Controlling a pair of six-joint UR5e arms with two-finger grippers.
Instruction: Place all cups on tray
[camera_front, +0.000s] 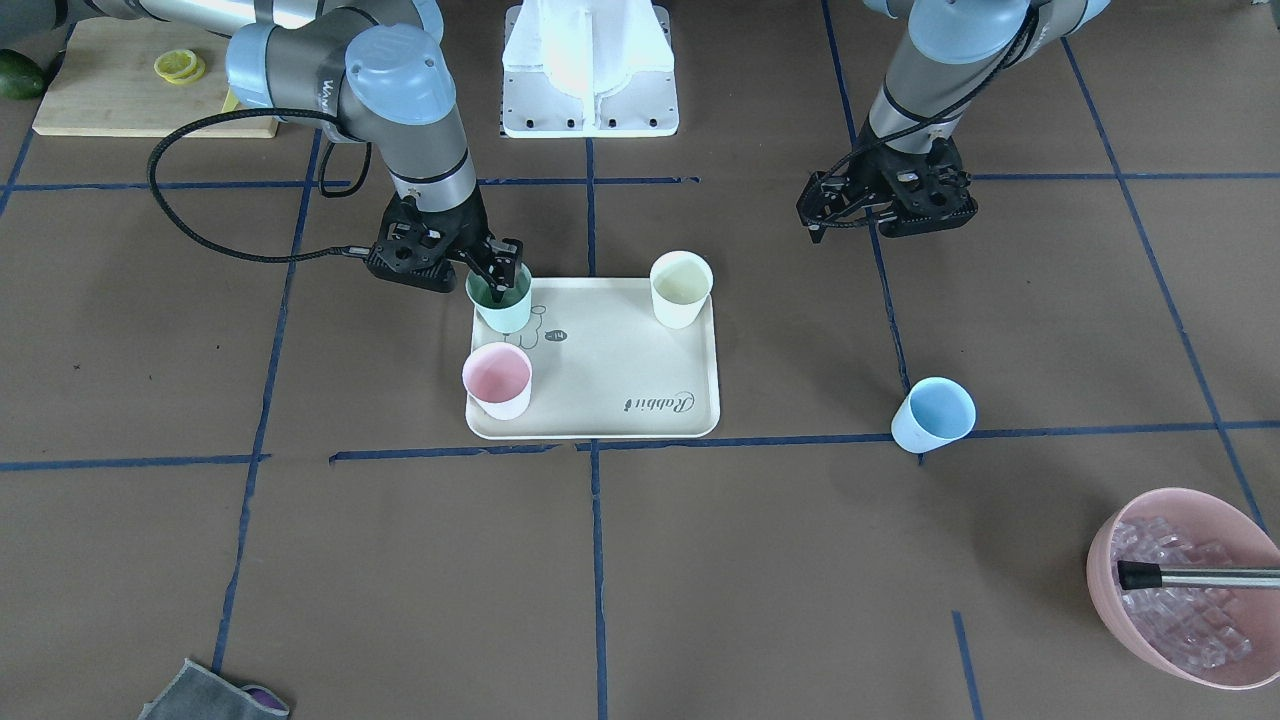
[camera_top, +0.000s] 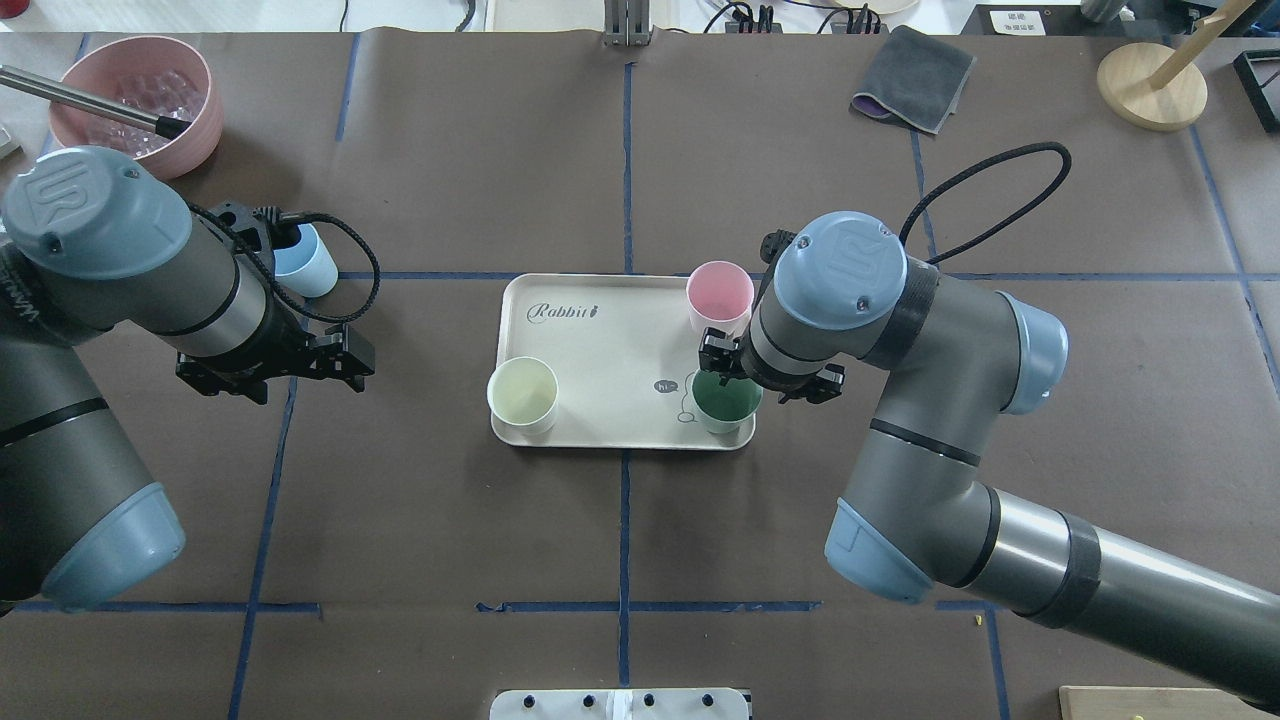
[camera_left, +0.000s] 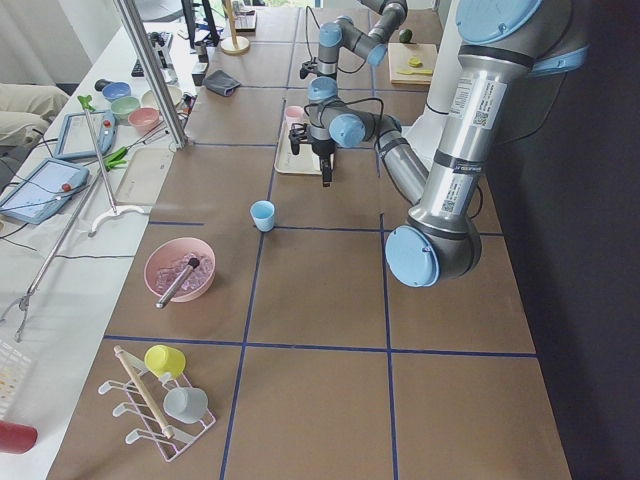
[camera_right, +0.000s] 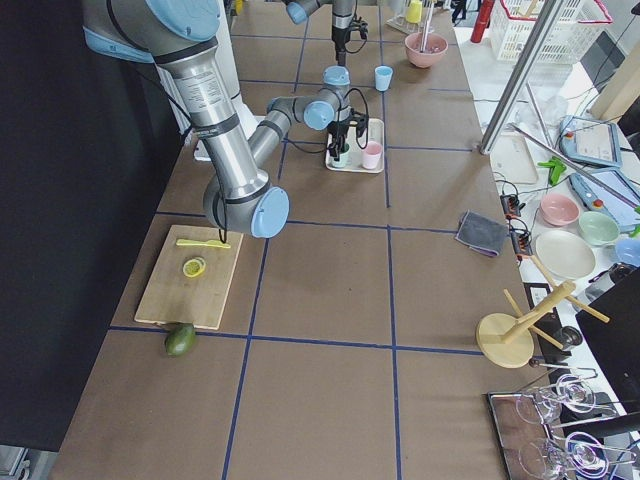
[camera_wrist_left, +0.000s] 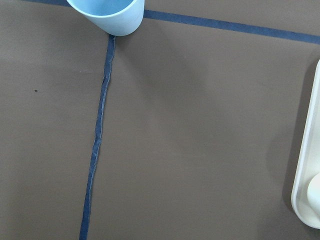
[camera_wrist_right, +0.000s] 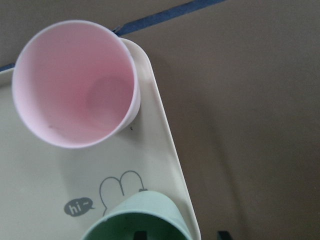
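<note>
**Three cups on the tray, the blue one out on the table**

The flat cream-beige rectangular tray (camera_front: 610, 370) with the rabbit drawing is lying in the middle of the brown paper-covered table (camera_front: 700, 560), between the two arms. Three of the small matte tapered cups are standing upright on it. The pastel pink cup (camera_front: 497, 380) is sitting in the far corner on the robot's right. The cream-white cup (camera_front: 681, 292) is sitting in the near corner on its left. The mint green cup (camera_front: 505, 312) is occupying the near right corner, just beside the rabbit.

The right gripper (camera_front: 480, 278) is hanging straight down over the green cup. Its fingers are standing apart astride the cup's right rim, one inside and one outside. In the right wrist view neither is pressing on the wall.

The light blue cup (camera_front: 933, 415) is standing upright on the table at a crossing of blue tape lines, well apart from the tray on the robot's left. The left gripper (camera_front: 885, 208) is hovering near it on the robot's side, touching nothing and carrying nothing. I cannot tell how far its fingers are parted.

A large pink bowl (camera_front: 1100, 570) of clear cubes is sitting at the far left corner, with a metal-handled tool (camera_front: 1200, 577) resting in it.
</note>
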